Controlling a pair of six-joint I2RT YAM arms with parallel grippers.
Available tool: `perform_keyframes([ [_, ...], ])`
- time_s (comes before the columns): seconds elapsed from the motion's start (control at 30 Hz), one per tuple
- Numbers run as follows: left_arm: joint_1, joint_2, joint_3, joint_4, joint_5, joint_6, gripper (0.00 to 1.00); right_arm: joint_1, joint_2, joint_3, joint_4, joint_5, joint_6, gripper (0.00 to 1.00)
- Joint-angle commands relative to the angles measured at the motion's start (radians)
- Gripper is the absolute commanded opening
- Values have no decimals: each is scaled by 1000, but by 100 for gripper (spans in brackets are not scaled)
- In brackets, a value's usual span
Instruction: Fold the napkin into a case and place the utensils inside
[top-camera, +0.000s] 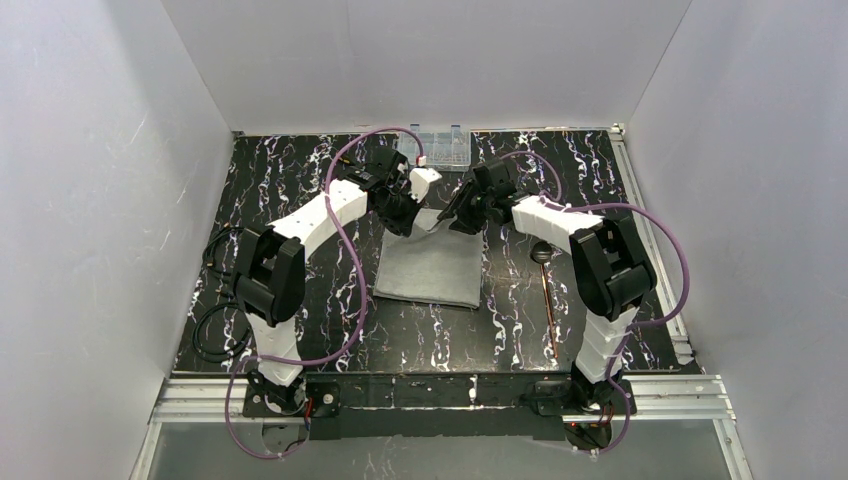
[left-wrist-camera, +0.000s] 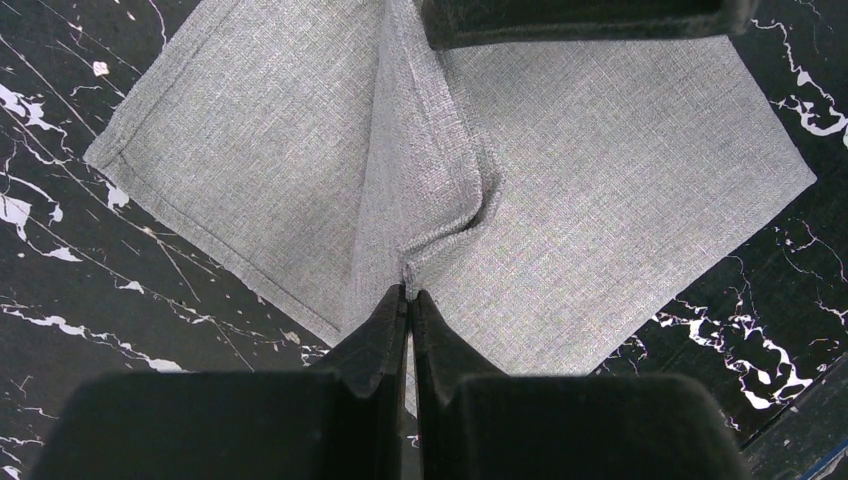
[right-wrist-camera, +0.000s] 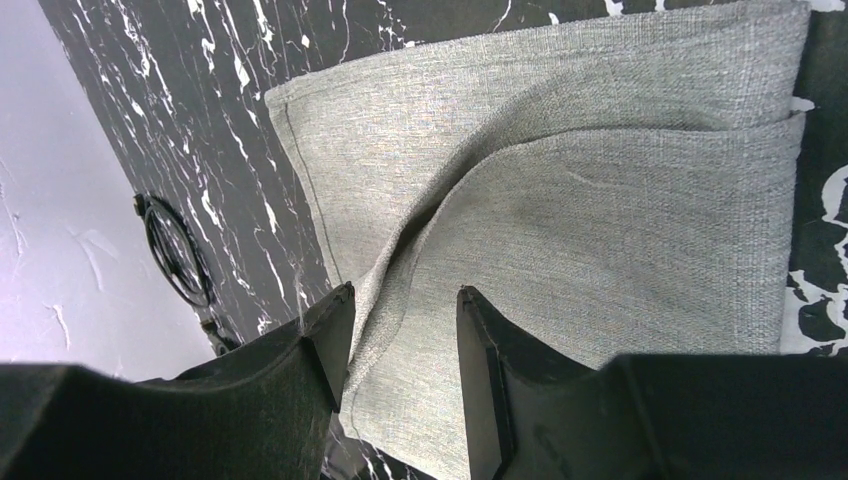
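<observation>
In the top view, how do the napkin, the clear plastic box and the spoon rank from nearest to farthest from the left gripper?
1. napkin: pinched at its far edge by the left gripper.
2. clear plastic box: behind, at the far wall.
3. spoon: right of the napkin.

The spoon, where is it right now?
In the top view, the spoon lies on the table to the right of the grey napkin, close beside the right arm, its dark head toward the far wall.
</observation>
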Motion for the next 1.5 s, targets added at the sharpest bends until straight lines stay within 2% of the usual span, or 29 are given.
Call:
perform_keyframes([
  [0.0, 0, -63, -7, -12, 4, -4, 0, -1, -14, 14, 10, -5, -2, 50],
  [0.7, 0, -64, -12, -8, -3, -3, 0, 2, -14, -45, 37, -3, 17, 49],
  [1.47, 0, -81, -28, 10, -17, -3, 0, 59, 52, 12, 52, -7, 39, 48],
])
